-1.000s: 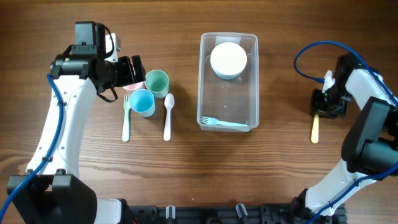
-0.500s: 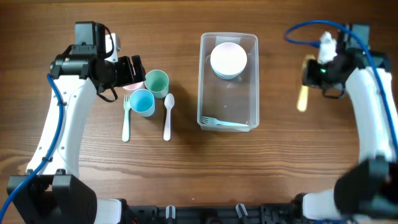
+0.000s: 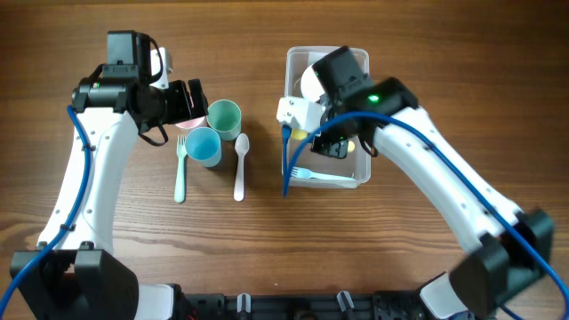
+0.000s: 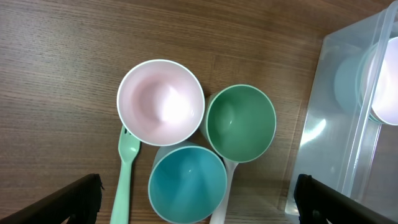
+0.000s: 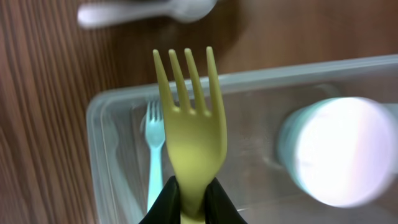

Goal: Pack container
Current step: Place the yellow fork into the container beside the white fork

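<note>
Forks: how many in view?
3. Yellow fork in right gripper over the container; blue fork inside it; mint fork beside blue cup. Right arm may hide others.

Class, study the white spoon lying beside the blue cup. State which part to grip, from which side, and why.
On the white spoon, probably the free handle end, from straight above, with the fingers closing across its narrow width. It lies flat on the table, and its bowl end crowds the blue cup and green cup.

Yellow-green fork [image 5: 189,155], clear container [image 5: 280,70] (pale blue fork [image 5: 153,155]), pink cup [image 4: 160,101], green cup [image 4: 240,122], blue cup [image 4: 188,185] — wood-grain table [image 4: 62,50].
</note>
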Controlling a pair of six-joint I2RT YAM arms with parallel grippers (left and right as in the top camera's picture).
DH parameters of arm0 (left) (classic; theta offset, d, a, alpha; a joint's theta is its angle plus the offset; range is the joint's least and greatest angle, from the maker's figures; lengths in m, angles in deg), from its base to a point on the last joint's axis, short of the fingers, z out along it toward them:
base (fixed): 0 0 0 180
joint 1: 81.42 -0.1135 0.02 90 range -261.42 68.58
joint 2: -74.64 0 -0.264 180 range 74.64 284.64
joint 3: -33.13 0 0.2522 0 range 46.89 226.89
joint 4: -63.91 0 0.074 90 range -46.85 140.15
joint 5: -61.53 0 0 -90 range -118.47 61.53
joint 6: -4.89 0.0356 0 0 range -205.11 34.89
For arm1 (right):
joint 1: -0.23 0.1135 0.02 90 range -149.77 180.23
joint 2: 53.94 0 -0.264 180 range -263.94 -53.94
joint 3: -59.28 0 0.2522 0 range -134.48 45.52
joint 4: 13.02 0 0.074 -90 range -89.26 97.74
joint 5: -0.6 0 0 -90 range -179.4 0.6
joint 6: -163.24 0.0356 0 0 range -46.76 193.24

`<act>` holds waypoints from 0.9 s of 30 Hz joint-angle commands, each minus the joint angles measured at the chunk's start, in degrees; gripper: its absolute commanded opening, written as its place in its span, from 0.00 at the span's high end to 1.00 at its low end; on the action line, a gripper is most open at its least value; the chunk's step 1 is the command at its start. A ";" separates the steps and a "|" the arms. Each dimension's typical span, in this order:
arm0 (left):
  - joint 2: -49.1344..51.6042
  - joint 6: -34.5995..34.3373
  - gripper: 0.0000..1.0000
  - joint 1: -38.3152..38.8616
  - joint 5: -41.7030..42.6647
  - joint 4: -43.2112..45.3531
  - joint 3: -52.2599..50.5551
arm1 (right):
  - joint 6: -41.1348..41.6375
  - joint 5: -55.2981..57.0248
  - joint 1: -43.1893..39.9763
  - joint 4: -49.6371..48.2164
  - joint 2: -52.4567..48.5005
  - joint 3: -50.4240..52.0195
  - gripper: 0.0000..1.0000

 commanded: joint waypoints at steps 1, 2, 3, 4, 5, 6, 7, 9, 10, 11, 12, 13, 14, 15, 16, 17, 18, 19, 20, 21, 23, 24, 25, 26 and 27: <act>0.33 0.92 0.00 -0.33 -0.31 0.13 0.96 | -2.89 2.62 -0.13 1.70 -7.06 0.46 0.96; 0.33 0.92 0.00 -0.33 -0.31 0.11 0.96 | -2.91 2.58 -0.13 1.86 -8.98 0.46 0.96; 0.33 0.92 0.00 -0.33 -0.31 0.13 0.96 | -2.86 2.60 -0.13 1.88 -10.51 0.46 0.95; 0.33 0.92 0.00 -0.33 -0.31 0.13 0.96 | -2.86 2.58 -0.13 1.88 -12.41 0.46 0.95; 0.33 0.92 0.00 -0.33 -0.31 0.11 0.96 | -2.78 2.56 -0.13 1.88 -13.94 0.46 0.96; 0.35 0.92 0.00 -0.33 -0.31 0.11 0.96 | -2.78 2.56 -0.13 2.14 -15.06 0.46 0.95; 0.35 0.92 0.00 -0.33 -0.31 0.13 0.96 | -2.73 2.54 -0.13 2.56 -16.00 0.46 0.96; 0.35 0.92 0.00 -0.33 -0.31 0.13 0.96 | -2.71 2.58 -0.13 2.86 -16.48 0.46 0.95; 0.35 0.92 0.00 -0.33 -0.31 0.11 0.96 | -0.96 3.34 -0.13 1.84 -16.04 0.28 0.85; 0.33 0.92 0.00 -0.33 -0.31 0.13 0.96 | 5.75 6.54 -0.13 0.24 -14.95 -0.44 0.74; 0.33 0.92 0.00 -0.33 -0.31 0.11 0.96 | 7.78 6.88 -0.13 0.37 -13.53 -1.33 0.73; 0.33 0.92 0.00 -0.33 -0.31 0.11 0.96 | 8.04 6.86 -0.13 0.81 -11.76 -2.19 0.62; 0.35 0.92 0.00 -0.33 -0.31 0.13 0.96 | 9.44 6.88 -0.13 0.83 -8.66 -3.17 0.54; 0.33 0.92 0.00 -0.33 -0.31 0.11 0.96 | 10.62 6.91 -0.13 0.74 -5.95 -3.82 0.50; 0.33 0.92 0.00 -0.33 -0.31 0.13 0.96 | 15.43 6.93 -0.61 -0.22 -0.26 -5.03 0.00; 0.35 0.92 0.00 -0.33 -0.31 0.11 0.96 | 21.31 6.91 -1.84 -1.18 3.67 -5.73 0.00; 0.33 0.92 0.00 -0.33 -0.31 0.11 0.96 | 28.50 6.88 -4.15 -2.34 7.85 -6.12 0.00; 0.35 0.92 0.00 -0.33 -0.31 0.11 0.96 | 34.18 6.86 -6.88 -2.97 11.17 -6.12 0.00; 0.33 0.92 0.00 -0.33 -0.31 0.11 0.96 | 40.09 6.86 -11.19 -2.99 14.64 -6.12 0.00; 0.33 0.92 0.00 -0.33 -0.31 0.11 0.96 | 46.58 6.58 -15.74 -2.62 17.14 -6.12 0.00; 0.33 0.92 0.00 -0.33 -0.31 0.13 0.96 | 55.80 5.35 -25.73 -1.20 20.13 -6.12 0.01; 0.33 0.92 0.00 -0.33 -0.31 0.11 0.96 | 59.49 4.85 -30.51 -0.02 20.46 -6.12 0.00; 0.33 0.92 0.00 -0.33 -0.31 0.13 0.96 | 61.57 4.02 -33.81 1.18 20.39 -6.08 0.00; 0.35 0.92 0.00 -0.33 -0.31 0.11 0.96 | 62.55 3.19 -36.83 2.43 19.93 -5.90 0.00; 0.33 0.87 0.00 -0.33 -0.31 0.13 0.96 | 63.12 2.54 -39.58 3.54 19.23 -5.53 0.00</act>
